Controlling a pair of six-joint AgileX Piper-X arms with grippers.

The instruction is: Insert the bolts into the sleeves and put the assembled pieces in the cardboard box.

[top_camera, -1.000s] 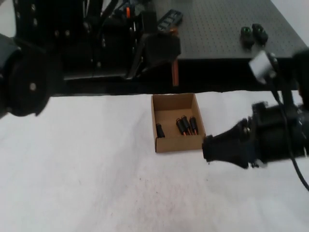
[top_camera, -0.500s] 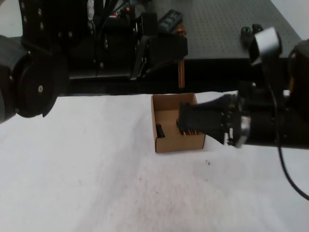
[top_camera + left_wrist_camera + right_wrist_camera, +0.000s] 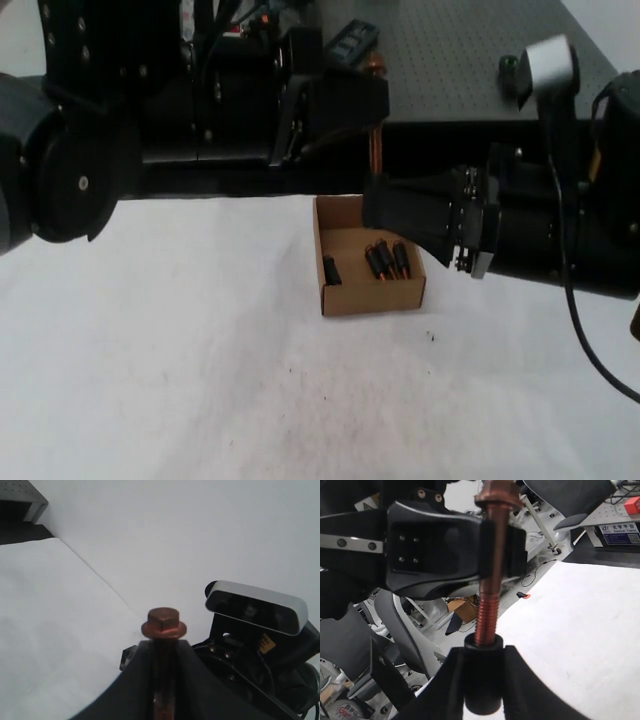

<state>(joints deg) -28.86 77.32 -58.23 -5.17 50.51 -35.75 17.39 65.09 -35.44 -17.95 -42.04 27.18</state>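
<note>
You had the high camera behind both arms, looking forward and down over the bench [image 3: 200, 380] from well back. Each wrist camera sat close by the bolt [image 3: 163, 625], which both shared; the left one seemed tilted upward, toward the right arm's camera [image 3: 256, 607].

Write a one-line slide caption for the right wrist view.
Copper bolt in the left gripper, threaded tip at the mouth of the black sleeve held by the right gripper.
</note>
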